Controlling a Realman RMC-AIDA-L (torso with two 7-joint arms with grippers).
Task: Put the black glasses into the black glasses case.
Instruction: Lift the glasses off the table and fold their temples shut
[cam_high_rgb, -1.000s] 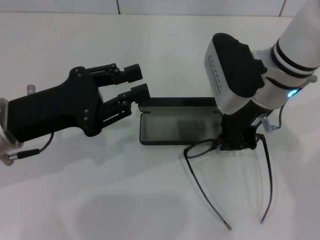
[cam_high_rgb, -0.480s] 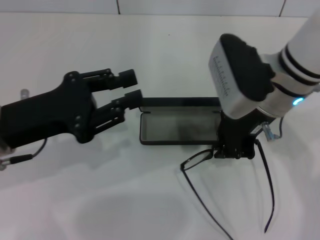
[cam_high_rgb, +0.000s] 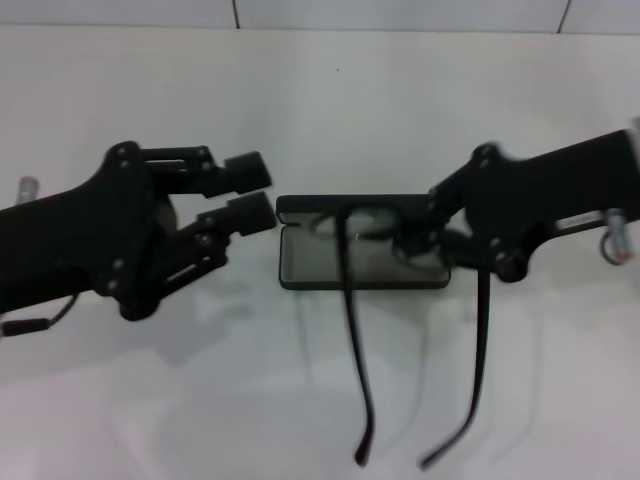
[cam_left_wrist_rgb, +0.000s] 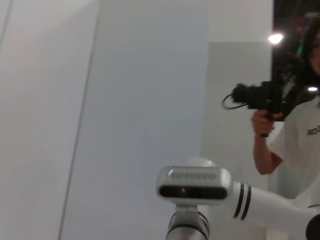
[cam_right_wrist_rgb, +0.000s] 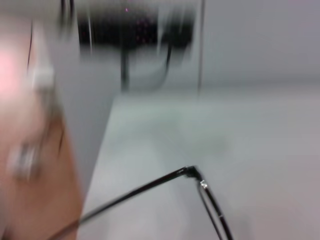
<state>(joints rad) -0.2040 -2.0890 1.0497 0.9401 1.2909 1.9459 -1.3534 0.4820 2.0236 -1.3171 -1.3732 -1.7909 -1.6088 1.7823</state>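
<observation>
The black glasses case (cam_high_rgb: 318, 268) lies open in the middle of the white table, grey lining up, with its lid (cam_high_rgb: 300, 206) on the far side. My right gripper (cam_high_rgb: 418, 236) reaches in from the right and is shut on the black glasses (cam_high_rgb: 352, 300), holding them in the air. Their lens front hovers over the case's far edge, and both temple arms reach out toward the near table edge. The right wrist view shows one temple and its hinge (cam_right_wrist_rgb: 192, 172), blurred. At the case's left end, my left gripper (cam_high_rgb: 252, 191) hovers open and holds nothing.
The white table (cam_high_rgb: 330, 110) carries only the case. A pale wall seam runs along its far edge. The left wrist view looks up at the robot's right wrist camera (cam_left_wrist_rgb: 194, 184) and a person with a camera (cam_left_wrist_rgb: 280, 107) behind it.
My right gripper has lifted the glasses off the table and turned, bringing the lens front over the case; the temples now hang in the air. The left gripper drifted slightly left.
</observation>
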